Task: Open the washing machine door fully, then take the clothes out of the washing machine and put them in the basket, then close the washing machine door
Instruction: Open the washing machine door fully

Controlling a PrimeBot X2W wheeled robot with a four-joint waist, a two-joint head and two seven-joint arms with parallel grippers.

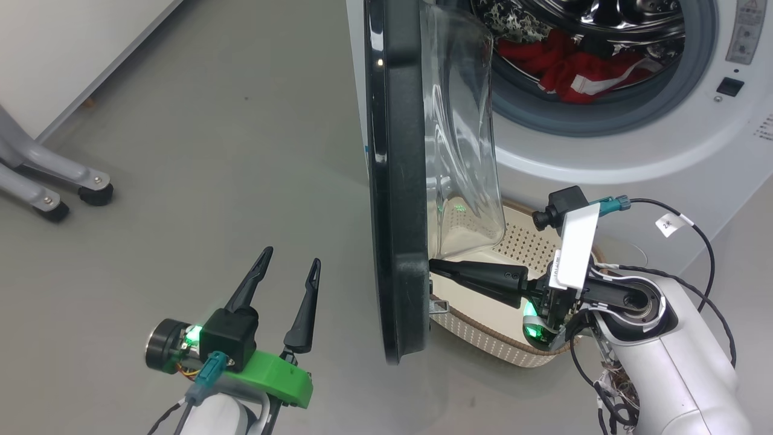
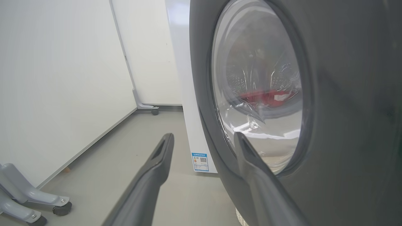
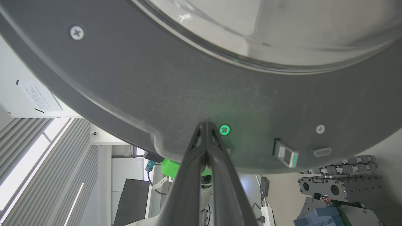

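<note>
The washing machine door (image 1: 392, 181) stands part-open, edge-on in the head view, its clear glass bowl (image 1: 462, 139) bulging toward the washing machine (image 1: 634, 151). Red clothes (image 1: 574, 69) lie in the steel drum. The cream basket (image 1: 483, 326) sits on the floor under the door. My right gripper (image 1: 432, 264) is shut, its tips touching the door's inner face low down; in the right wrist view the same tips (image 3: 206, 124) meet the dark rim (image 3: 125, 88). My left gripper (image 1: 290, 257) is open and empty, left of the door. Its wrist view shows the gripper (image 2: 203, 135) before the door's outer face (image 2: 345, 110), with the clothes (image 2: 267, 95) behind the glass.
Grey caster legs (image 1: 60, 187) stand on the floor at far left beside a white wall panel (image 1: 60, 48). A blue label (image 2: 200, 161) marks the machine's white side. The door's latch (image 3: 285, 157) sits right of my right fingertips. Open grey floor (image 1: 211, 181) lies left of the door.
</note>
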